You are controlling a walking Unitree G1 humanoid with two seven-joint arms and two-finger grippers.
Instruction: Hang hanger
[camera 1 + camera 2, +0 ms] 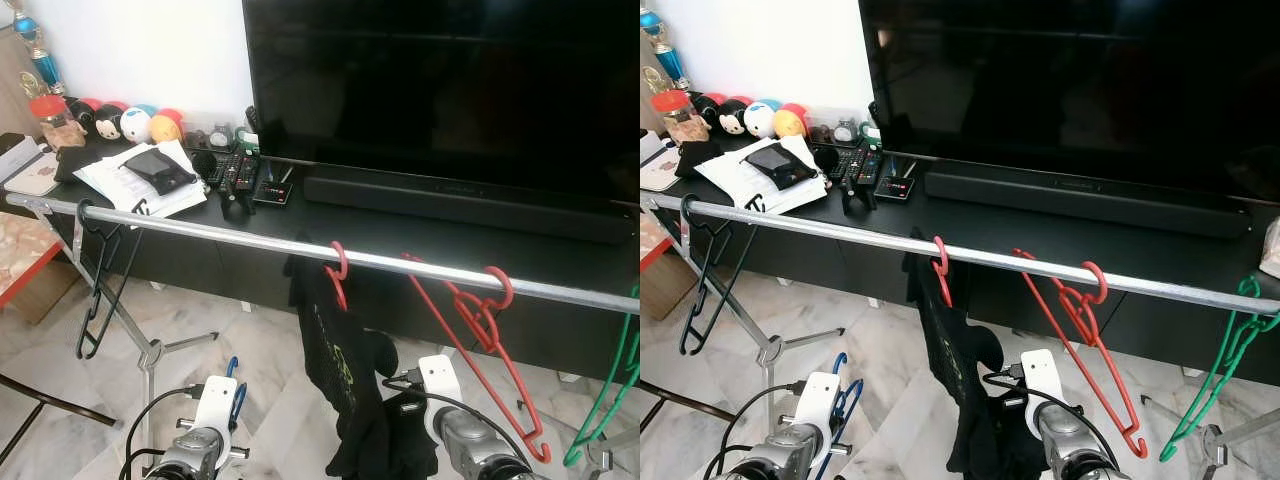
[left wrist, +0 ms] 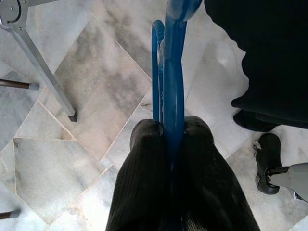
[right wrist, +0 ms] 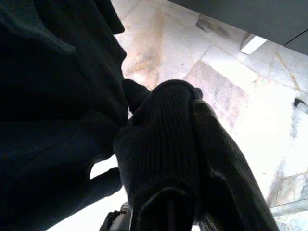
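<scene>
The left tool [image 2: 168,139] is pinched narrow around a blue hanger [image 2: 171,72], low beneath the metal rail [image 1: 250,238] and above the marble floor [image 2: 72,144]. The right tool [image 3: 192,144], beside the black garment [image 1: 345,390] hanging from the rail, looks closed; I cannot tell on what.

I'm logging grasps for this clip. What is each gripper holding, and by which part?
The left gripper is shut on the blue hanger, pinching its plastic frame between both fingers. The right gripper sits against the black garment; whether it grips the cloth cannot be told.
</scene>
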